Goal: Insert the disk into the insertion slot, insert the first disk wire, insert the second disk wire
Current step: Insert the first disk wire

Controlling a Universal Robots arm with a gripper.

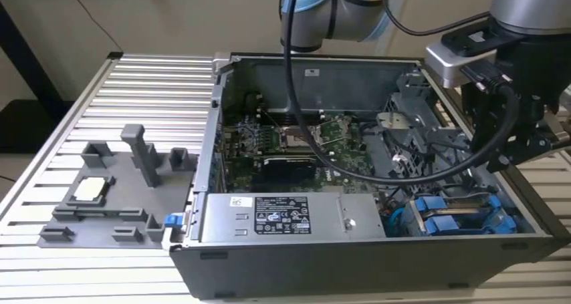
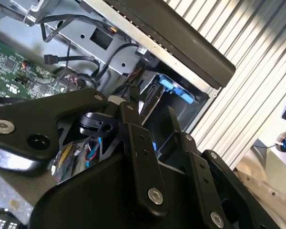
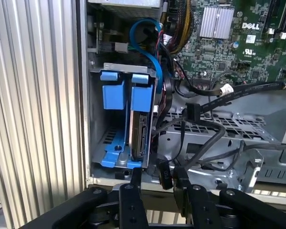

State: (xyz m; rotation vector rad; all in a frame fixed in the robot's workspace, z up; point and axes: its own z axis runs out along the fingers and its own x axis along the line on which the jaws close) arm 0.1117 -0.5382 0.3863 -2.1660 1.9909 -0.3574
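In the insertion slot [image 3: 92,124], the disk [image 3: 139,136], spread hand [image 3: 158,171] nearby

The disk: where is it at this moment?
In the first wrist view the disk stands on edge inside the insertion slot, beside another blue carrier. It lies on the exterior view's right of the power-supply box.

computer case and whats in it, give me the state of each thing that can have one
computer case: open, side panel off
insertion slot: occupied by the disk
disk: seated in its blue carrier, connector edge looks bare
black wire plug: looks unplugged, loose at the gripper
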